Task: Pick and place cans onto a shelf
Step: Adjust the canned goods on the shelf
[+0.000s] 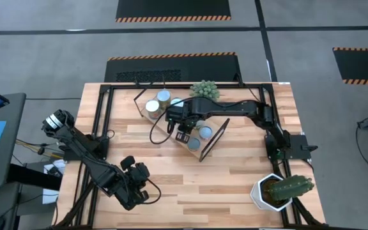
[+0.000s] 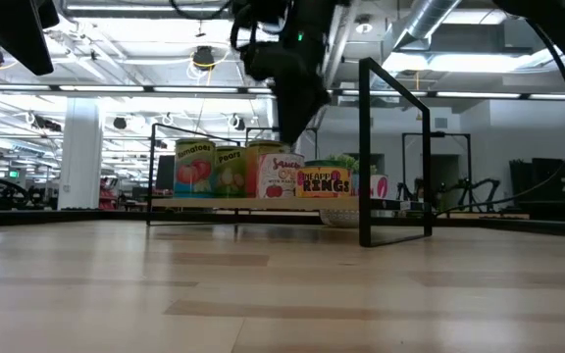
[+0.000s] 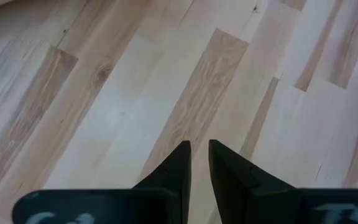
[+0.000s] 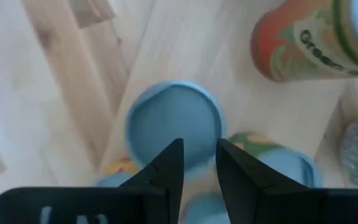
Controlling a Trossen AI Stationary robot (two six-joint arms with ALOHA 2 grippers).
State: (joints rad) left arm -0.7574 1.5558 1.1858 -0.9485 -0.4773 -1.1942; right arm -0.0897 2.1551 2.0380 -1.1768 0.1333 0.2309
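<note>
The shelf lies slantwise at the table's middle, and its board and black frame end show in the low view. Several cans stand on it: three at its far left end, others near its right end. In the low view they form a row. My right gripper is partly open and points down over a can with a pale-blue top. My left gripper is slightly open and empty over bare tabletop at the near left. My right gripper's parted fingertips stand right over the near rim of the can's pale-blue top, coming from above. Whether they touch it, I cannot tell. Nothing is between the fingers.
A can with an orange label stands beyond the blue-topped one. A green bushy plant stands at the shelf's far side. A white pot with a cactus stands at the near right corner. Bare planks lie between the shelf and the near edge.
</note>
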